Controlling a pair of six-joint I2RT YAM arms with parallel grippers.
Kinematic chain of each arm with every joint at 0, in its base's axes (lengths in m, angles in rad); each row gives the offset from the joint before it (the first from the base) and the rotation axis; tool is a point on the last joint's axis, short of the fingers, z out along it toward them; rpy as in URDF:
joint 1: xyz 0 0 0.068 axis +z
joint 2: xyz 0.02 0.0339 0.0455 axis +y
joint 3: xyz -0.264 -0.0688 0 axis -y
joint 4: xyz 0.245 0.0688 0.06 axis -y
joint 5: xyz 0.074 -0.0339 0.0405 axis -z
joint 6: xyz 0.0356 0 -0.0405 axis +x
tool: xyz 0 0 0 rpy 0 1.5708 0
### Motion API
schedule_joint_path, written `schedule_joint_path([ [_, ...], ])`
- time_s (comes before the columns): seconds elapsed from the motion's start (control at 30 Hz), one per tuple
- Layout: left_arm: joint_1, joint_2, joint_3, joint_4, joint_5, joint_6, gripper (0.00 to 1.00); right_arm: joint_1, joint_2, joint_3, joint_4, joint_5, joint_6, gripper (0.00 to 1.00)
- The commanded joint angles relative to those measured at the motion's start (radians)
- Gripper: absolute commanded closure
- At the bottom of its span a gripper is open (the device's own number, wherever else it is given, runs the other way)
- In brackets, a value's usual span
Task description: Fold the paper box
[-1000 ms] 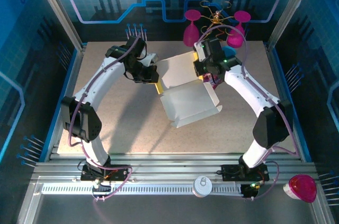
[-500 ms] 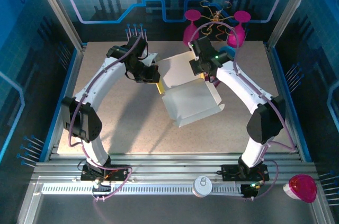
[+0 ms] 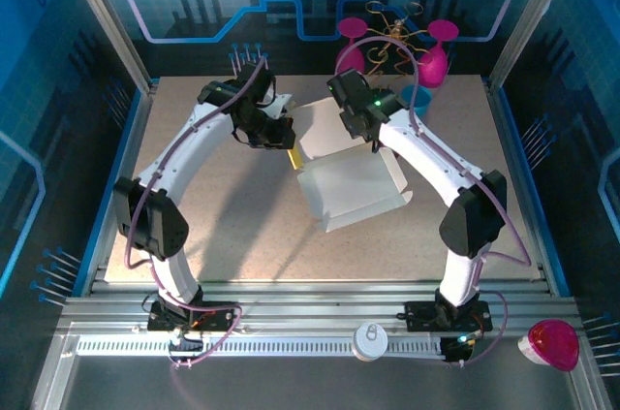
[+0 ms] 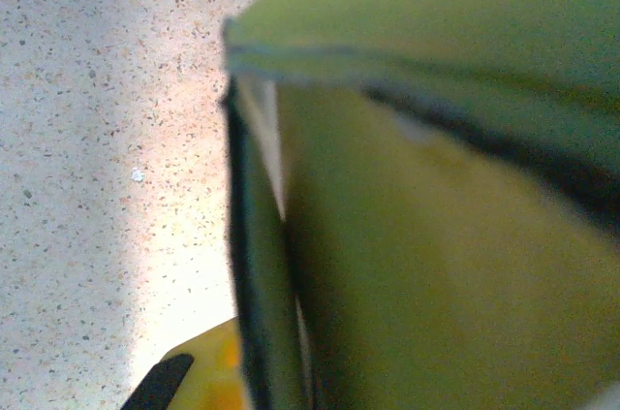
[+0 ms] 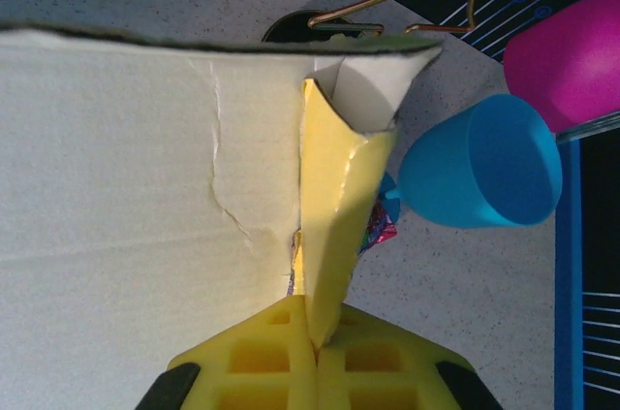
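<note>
Paper box (image 3: 351, 182): lies in the middle of the table (image 3: 223, 226), pale inside facing up, with its far panel raised. My right gripper (image 5: 315, 337) is clamped tight on a folded yellow flap at the far edge, with the blue cup (image 5: 480, 163) near it. My left gripper (image 3: 287, 141) is closed on the box's left flap, and the cardboard sits close against its camera.

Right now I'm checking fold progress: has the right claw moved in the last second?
Yes. Seen from above, the right claw, shut on the paper box, has turned, its fingers staying almost in place.
</note>
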Motion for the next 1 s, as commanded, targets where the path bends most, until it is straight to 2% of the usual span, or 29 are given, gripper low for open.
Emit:
schedule_joint_path([
  [0.0, -0.001, 0.008, 0.045, -0.017, -0.018, -0.014, 1.0, 0.01, 0.017, 0.029, -0.064, 0.077, -0.023, 1.0],
  [0.1, -0.002, 0.011, 0.05, -0.02, -0.022, -0.015, 1.0, 0.018, 0.02, 0.037, -0.064, 0.078, -0.035, 1.0],
  [0.23, -0.003, 0.01, 0.05, -0.022, -0.05, -0.031, 1.0, 0.017, -0.007, 0.023, -0.046, -0.01, -0.031, 1.0],
  [0.5, -0.024, 0.0, 0.042, -0.039, -0.32, -0.145, 1.0, 0.018, 0.013, 0.039, -0.12, -0.052, 0.037, 1.0],
  [0.73, -0.057, 0.008, 0.041, -0.045, -0.418, -0.178, 1.0, 0.039, 0.017, 0.046, -0.132, -0.04, 0.089, 1.0],
  [0.97, -0.106, 0.049, 0.094, -0.119, -0.608, -0.198, 1.0, 0.063, 0.056, 0.085, -0.178, -0.012, 0.15, 1.0],
])
